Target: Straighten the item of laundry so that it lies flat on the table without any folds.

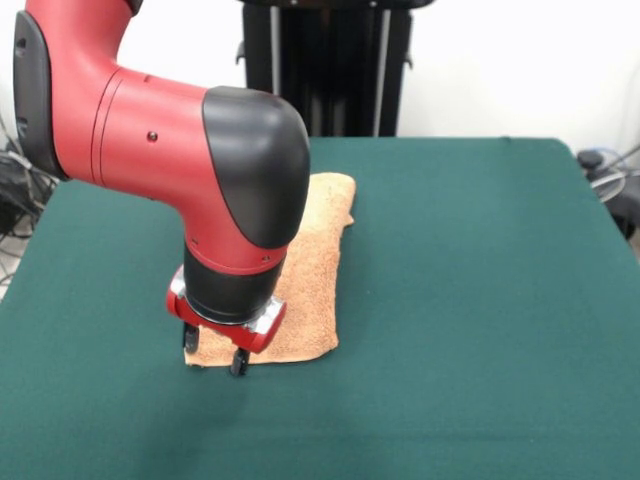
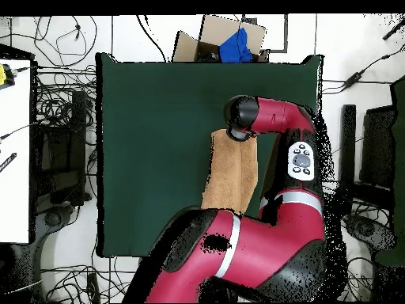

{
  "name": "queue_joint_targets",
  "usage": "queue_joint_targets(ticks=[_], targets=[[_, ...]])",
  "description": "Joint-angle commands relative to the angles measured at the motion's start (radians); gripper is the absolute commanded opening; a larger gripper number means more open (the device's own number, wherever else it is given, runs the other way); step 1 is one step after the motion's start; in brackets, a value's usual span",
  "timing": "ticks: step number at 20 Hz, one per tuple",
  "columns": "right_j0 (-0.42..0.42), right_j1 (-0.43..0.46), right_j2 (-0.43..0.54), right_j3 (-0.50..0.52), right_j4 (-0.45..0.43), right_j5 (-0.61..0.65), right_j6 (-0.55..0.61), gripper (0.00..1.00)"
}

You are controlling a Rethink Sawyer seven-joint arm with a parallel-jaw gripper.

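Nearest the front camera is bare green tabletop [image 1: 450, 400]; just beyond it the gripper [image 1: 214, 352] reaches down at the towel's near edge. The towel [image 1: 318, 270], orange-tan terry, lies left of the tabletop's middle in the front view as a long narrow strip running away toward the pedestal, narrower than a spread hand towel would be, so it is probably doubled lengthwise. The gripper sits at the strip's end corner, likely because a free edge there can be pulled outward. Its two dark fingers stand fully open, tips at or just above the towel's edge; they pinch no cloth.
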Motion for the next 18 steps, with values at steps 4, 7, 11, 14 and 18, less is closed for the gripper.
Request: queue_joint_targets(ticks=[4, 7, 11, 14, 18], targets=[[-0.035, 0.06, 0.085, 0.108, -0.086, -0.162, -0.132, 1.0], [-0.033, 0.042, 0.088, 0.108, -0.084, -0.168, -0.131, 1.0], [-0.039, 0.017, 0.113, 0.102, -0.062, -0.169, -0.138, 1.0], [-0.02, -0.012, 0.108, 0.07, -0.057, -0.113, -0.149, 1.0], [-0.01, -0.008, 0.113, 0.013, -0.038, -0.014, -0.17, 1.0]])
